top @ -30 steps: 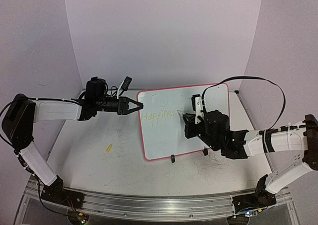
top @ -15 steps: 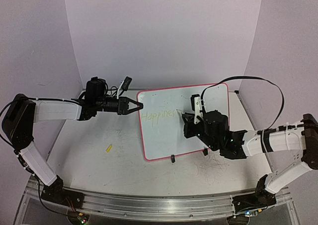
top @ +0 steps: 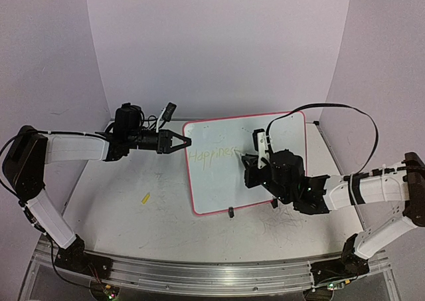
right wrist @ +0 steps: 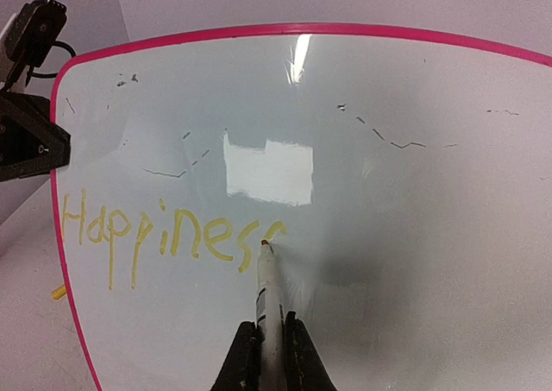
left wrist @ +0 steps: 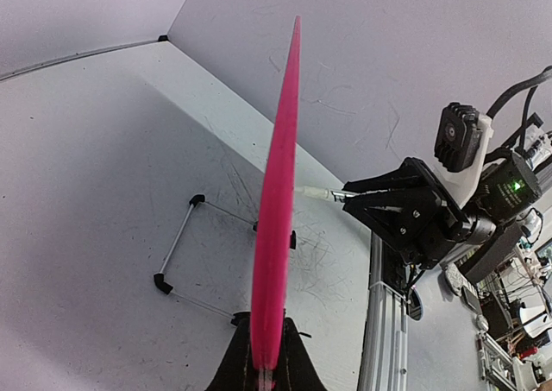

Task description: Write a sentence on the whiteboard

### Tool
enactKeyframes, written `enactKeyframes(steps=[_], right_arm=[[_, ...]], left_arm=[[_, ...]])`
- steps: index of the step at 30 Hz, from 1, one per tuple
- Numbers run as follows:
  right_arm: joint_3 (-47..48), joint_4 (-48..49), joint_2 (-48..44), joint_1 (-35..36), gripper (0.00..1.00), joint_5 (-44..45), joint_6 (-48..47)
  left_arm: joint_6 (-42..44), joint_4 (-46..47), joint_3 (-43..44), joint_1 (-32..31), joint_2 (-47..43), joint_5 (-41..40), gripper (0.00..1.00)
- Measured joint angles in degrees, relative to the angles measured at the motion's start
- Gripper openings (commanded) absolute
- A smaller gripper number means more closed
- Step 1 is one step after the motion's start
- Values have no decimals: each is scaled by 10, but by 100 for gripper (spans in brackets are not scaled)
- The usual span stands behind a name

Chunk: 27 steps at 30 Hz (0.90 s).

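From the top external view, the whiteboard (top: 222, 185) is seen propped on a slant on the scuffed white table (top: 133, 228), a rounded rectangle with a glossy face and a thin red-pink rim. Two small black clip feet (top: 230, 212) are set at its near edge. The left gripper (top: 186, 141) is closed on the rim at the whiteboard's upper left corner. The sentence (top: 211, 153), faint yellow-green, is placed along the upper left part of the whiteboard. The right gripper (top: 247, 160) is held over the whiteboard's middle, just right of the writing. A small yellow piece (top: 145, 198), possibly a cap, is left on the table to the left of the whiteboard.

From the left wrist view, the whiteboard is seen edge-on as a narrow pink blade (left wrist: 278, 210), pinched between the black fingers at the bottom. A thin wire stand (left wrist: 185, 253) with black end caps is seen behind the whiteboard. A slim marker tip (left wrist: 315, 193) is pressed toward the whiteboard's face.

From the right wrist view, a slender white marker (right wrist: 268, 296) is clamped between the closed jaws, its tip touching the whiteboard at the end of the word "Happiness" (right wrist: 164, 236). A bright square glare and short grey flecks are shown above the writing.
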Motion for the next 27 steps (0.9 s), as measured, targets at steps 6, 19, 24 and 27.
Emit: enactKeyframes(steps=[6,19,24,27], right_arm=[[0,-3,0,2,0,9,6],[-16,-18,-12,2,0,21,21],[-16,-19,-11,5,0,20,22],[-15,-18,-6,7,0,17,21]], left_arm=[[0,0,0,0,0,0,0],[0,0,0,0,0,0,0],[0,0,0,0,0,0,0],[0,-1,0,0,0,0,0]])
